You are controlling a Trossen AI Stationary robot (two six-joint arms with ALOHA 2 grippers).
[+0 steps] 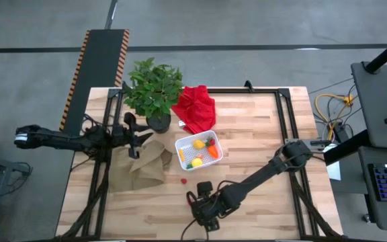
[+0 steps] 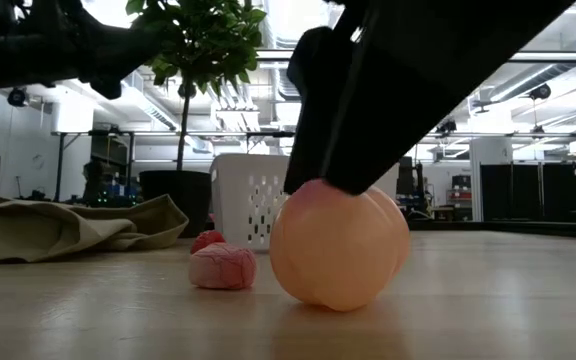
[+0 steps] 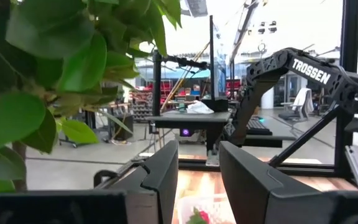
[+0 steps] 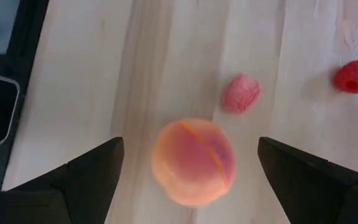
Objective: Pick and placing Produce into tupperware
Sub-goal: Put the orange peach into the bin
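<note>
My right gripper (image 4: 191,171) is open near the table's near edge (image 1: 203,204), pointing down. Its fingers stand on either side of the peach (image 4: 193,162), which rests on the wood (image 2: 340,245). A pink berry (image 4: 241,93) and a red berry (image 4: 355,76) lie on the table just beyond it. The white tupperware (image 1: 198,151) sits mid-table and holds yellow, orange and red produce. My left gripper (image 3: 197,180) is open and waits beside the plant, above the brown cloth (image 1: 136,138).
The potted plant (image 1: 153,91) and the red cloth (image 1: 195,109) stand at the far side. A crumpled brown cloth lies left of the tupperware. Bare wood stretches right of the tupperware and along the near edge.
</note>
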